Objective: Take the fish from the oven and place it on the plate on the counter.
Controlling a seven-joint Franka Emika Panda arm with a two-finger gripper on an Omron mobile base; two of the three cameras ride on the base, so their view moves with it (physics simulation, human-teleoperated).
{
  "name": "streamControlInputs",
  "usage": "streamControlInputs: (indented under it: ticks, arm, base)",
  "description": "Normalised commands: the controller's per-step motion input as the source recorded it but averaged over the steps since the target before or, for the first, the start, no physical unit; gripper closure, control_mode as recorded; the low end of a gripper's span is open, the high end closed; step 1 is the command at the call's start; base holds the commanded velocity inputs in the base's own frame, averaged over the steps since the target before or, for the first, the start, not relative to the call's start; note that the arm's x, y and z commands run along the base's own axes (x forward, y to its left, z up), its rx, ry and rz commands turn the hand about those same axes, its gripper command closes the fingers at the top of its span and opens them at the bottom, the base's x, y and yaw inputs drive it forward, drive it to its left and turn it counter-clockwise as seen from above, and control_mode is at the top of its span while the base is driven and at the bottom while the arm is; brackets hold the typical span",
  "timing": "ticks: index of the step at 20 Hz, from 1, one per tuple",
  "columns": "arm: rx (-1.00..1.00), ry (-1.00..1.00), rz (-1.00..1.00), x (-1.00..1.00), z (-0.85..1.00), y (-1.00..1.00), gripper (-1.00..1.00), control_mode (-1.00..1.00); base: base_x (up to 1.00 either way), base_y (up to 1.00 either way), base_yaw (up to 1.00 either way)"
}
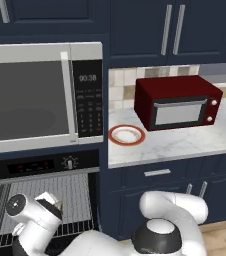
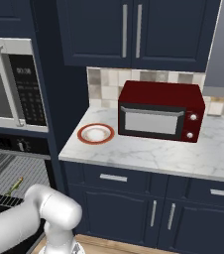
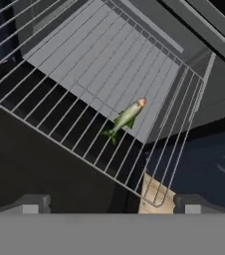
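The oven (image 1: 40,200) stands open; the fish (image 3: 126,118) lies on its wire rack (image 3: 99,89), near the front corner. The gripper (image 3: 109,204) hovers above, jaws wide apart: descend straddling the slim body crosswise before closing

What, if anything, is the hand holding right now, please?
Nothing: the hand is open, and the fish lies apart from it on the oven rack.

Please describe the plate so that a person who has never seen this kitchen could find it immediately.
Look at the marbled counter to the right of the silver microwave. The plate lies at its left end, beside the red toaster oven. It is small, round and white with a broad orange-red rim, and empty.
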Motion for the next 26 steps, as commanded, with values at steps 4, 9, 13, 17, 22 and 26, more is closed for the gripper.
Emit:
streamControlInputs:
  ticks: [4, 9, 13, 17, 22, 26]
  arm:
    - [0.17, -0.10, -0.32, 0.07, 0.00, -0.08, -1.00, -1.00]
    - [0.23, -0.01, -0.17, 0.19, 0.00, -0.35, -1.00, -1.00]
    - [0.30, 0.00, -0.05, 0.27, -0.02, -0.46, -1.00, -1.00]
    - [0.27, 0.02, 0.00, 0.34, -0.18, -0.41, -1.00, -1.00]
    - [0.11, 0.01, 0.02, 0.41, -0.27, -0.27, -1.00, -1.00]
    - [0.07, 0.03, 0.00, 0.26, -0.03, -0.03, -1.00, -1.00]
  base:
    - [0.00, 0.00, 0.00]
    - [0.00, 0.00, 0.00]
    - [0.00, 0.00, 0.00]
    - [0.00, 0.00, 0.00]
    - [0.00, 0.00, 0.00]
    - [0.00, 0.00, 0.00]
